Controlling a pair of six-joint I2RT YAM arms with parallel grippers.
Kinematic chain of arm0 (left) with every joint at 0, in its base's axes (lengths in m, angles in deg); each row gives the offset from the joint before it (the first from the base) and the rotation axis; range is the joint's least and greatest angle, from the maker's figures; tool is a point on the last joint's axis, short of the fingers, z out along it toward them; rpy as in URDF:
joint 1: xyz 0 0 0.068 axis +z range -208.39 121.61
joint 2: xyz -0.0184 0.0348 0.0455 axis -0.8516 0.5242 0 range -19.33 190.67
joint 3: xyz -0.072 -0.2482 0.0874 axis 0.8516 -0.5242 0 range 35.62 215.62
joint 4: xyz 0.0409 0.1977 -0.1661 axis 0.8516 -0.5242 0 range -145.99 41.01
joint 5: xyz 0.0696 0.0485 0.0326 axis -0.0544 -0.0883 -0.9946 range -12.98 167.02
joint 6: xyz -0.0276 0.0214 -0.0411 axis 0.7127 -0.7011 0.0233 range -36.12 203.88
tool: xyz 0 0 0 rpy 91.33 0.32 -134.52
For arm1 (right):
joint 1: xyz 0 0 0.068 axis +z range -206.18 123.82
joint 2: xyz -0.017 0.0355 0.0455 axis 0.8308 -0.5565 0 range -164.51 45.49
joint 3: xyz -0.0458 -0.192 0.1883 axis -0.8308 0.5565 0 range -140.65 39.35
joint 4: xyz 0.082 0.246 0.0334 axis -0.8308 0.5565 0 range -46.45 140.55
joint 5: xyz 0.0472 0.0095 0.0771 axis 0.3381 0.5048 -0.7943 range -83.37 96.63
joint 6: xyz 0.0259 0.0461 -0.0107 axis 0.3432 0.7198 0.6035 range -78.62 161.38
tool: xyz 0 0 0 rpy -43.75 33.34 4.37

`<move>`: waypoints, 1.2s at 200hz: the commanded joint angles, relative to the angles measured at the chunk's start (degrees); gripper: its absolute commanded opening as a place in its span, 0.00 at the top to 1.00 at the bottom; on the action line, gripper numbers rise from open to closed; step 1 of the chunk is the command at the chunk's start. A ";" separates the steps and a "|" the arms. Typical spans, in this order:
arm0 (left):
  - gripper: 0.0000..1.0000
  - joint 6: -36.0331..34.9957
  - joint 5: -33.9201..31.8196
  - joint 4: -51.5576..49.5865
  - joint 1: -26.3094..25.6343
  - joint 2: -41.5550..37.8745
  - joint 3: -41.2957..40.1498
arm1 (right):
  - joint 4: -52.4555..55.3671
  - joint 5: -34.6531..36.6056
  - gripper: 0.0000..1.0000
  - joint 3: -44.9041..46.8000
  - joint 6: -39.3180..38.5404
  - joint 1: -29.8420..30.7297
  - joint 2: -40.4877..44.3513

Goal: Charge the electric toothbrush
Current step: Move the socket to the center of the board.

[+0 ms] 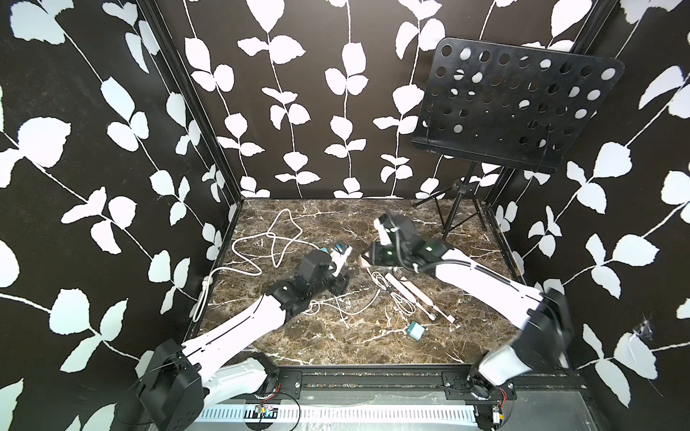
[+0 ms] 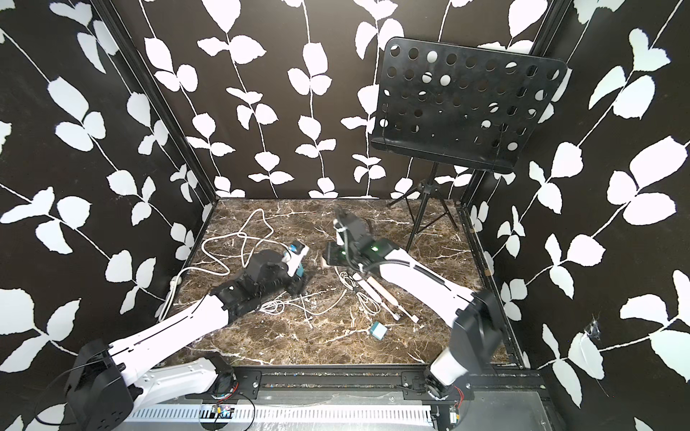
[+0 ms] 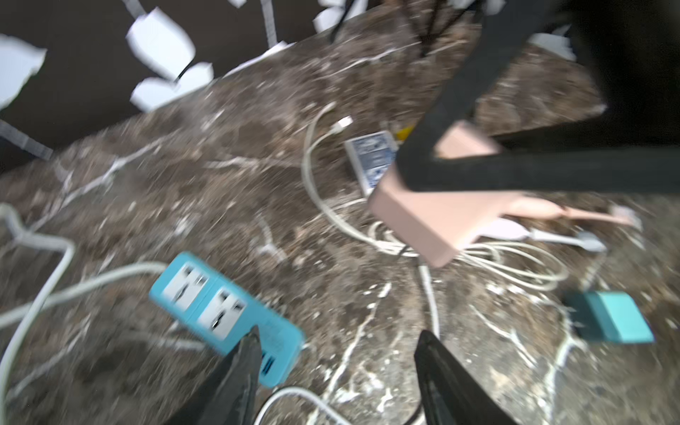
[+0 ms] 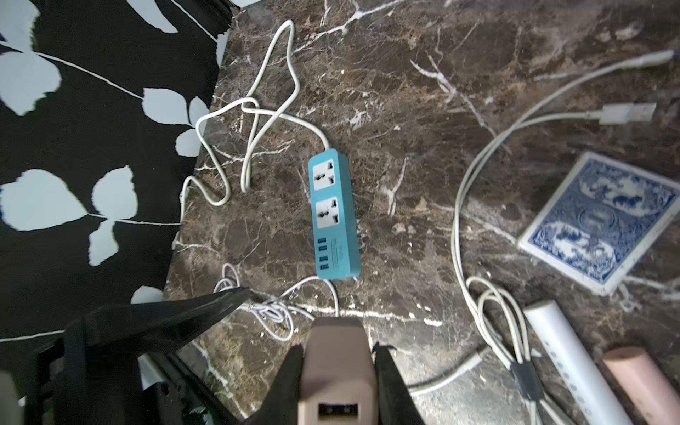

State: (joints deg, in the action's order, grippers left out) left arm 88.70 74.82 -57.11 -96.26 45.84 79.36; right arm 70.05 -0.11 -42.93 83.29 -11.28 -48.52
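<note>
Brown marble-look tabletop (image 1: 336, 347) with white veins is what we've got here, boxed in on three sides by black wallpaper with white leafy vines (image 1: 93, 186). A black perforated metal music stand (image 1: 515, 104) stands on its tripod in the far right corner.

Mid-table lies a blue plastic power strip (image 4: 333, 213) with two sockets and a row of USB ports, and its white cord (image 4: 257, 110) loops off toward the left wall. There's faint print next to the USB ports, but it's too small for us to read. We can't spot a brand name anywhere else either. The blue-and-white patterned playing card box (image 4: 603, 220) only shows ornament.

The right gripper (image 4: 339, 349) has its fingers pinched on a dusty-pink charger block (image 4: 336, 375), held above the table with its USB port facing the wrist camera. The left gripper (image 3: 338, 333) has its fingers (image 3: 243, 368) spread wide. One of them is right at the USB end of the strip and nothing sits between them.

The white electric toothbrush (image 4: 566, 360) and the pink electric toothbrush (image 4: 640, 382) lie flat side by side on the marble under the right forearm. They're just beside a bundle of white USB cables (image 4: 493, 312), and neither gripper is touching them. A small teal box (image 1: 415, 331) sits nearer the front edge.
</note>
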 commanded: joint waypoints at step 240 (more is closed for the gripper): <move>0.88 21.99 14.93 6.63 23.24 45.96 23.28 | 17.16 6.30 0.87 -47.00 -10.83 0.64 -39.67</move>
State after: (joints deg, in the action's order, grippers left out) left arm 111.10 86.12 -50.71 -72.23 93.13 104.41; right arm 86.29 6.18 -88.22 73.08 -10.49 -87.54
